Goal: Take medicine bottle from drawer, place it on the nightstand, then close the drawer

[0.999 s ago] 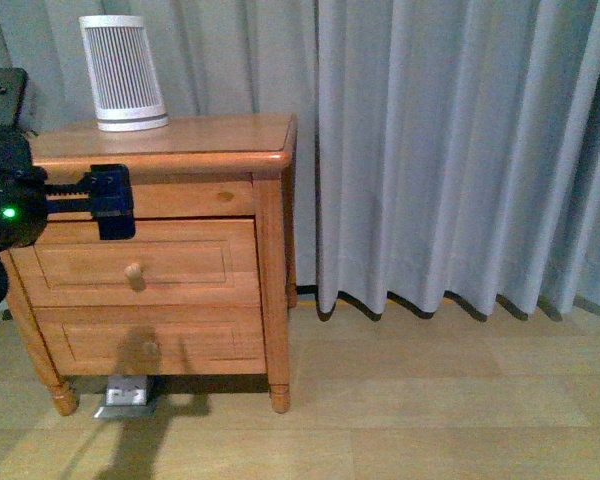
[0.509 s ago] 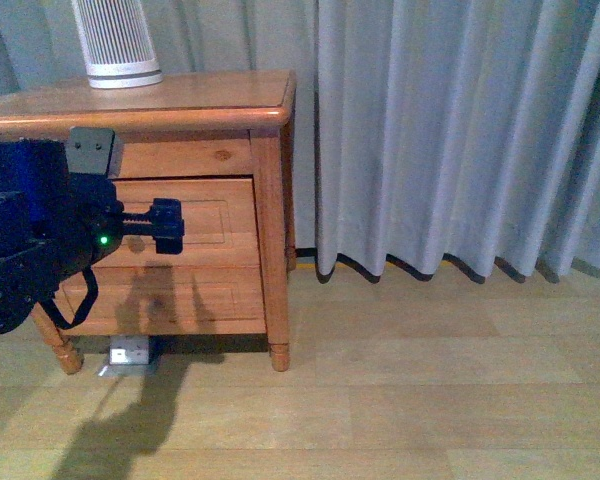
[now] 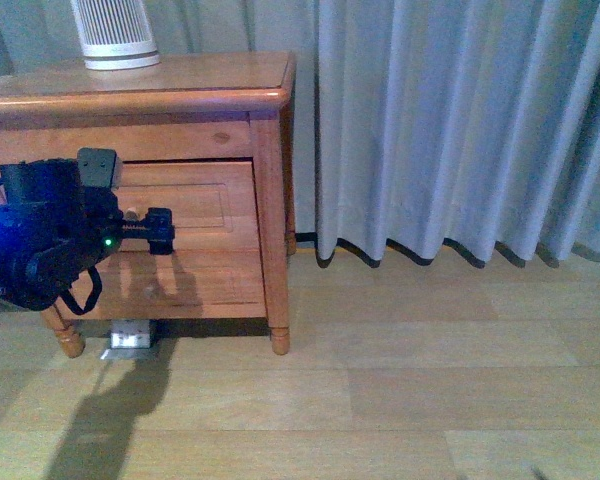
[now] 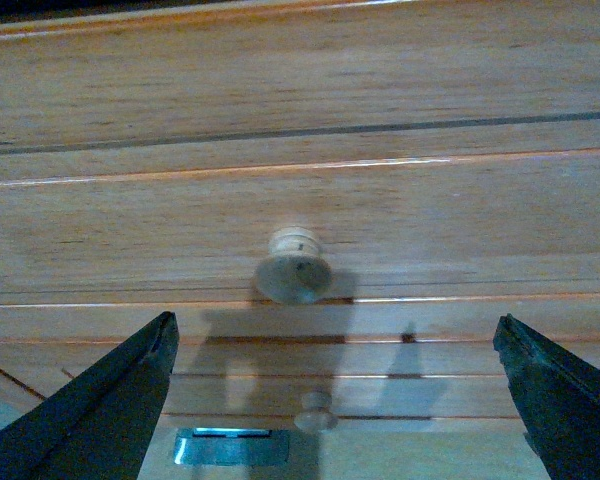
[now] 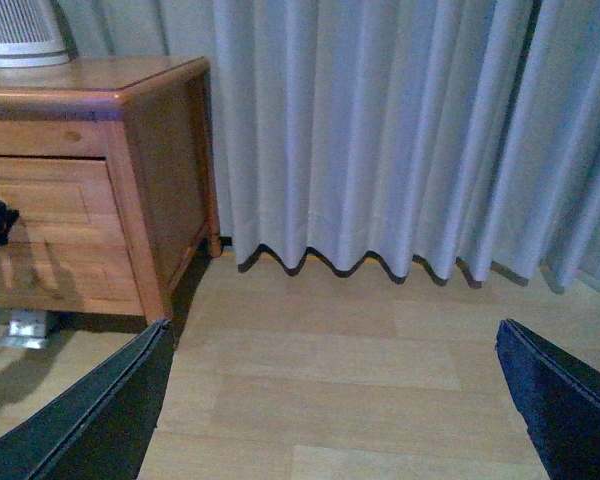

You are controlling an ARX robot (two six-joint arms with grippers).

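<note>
Black fingers [image 4: 100, 420] of the left gripper [image 3: 160, 232] are spread wide and hold nothing. The gripper hangs just in front of the drawer [image 3: 212, 205]. In the left wrist view the round wooden knob [image 4: 293, 272] of this drawer sits in the gap between the two fingers, apart from both of them. A small green light [image 3: 108, 241] shines on the dark arm behind the gripper.

The drawer front looks flush with the frame of the nightstand [image 3: 180, 100], so it appears shut and its inside is hidden. Under it is the lower drawer [image 3: 215, 282] with its own small knob [image 4: 315, 410], also shut. On the top of the nightstand, towards its back left, stands a white slatted cylinder [image 3: 113, 35]. A small silver metal piece [image 3: 130, 338] lies on the floor under the cabinet, between its turned feet.

The right gripper [image 5: 332, 325] has its dark fingers wide apart too, with nothing between them. It points at the pale wooden floor [image 3: 400, 400] and the grey curtain [image 3: 450, 130], which hangs to the right of the nightstand and reaches down to the floor
</note>
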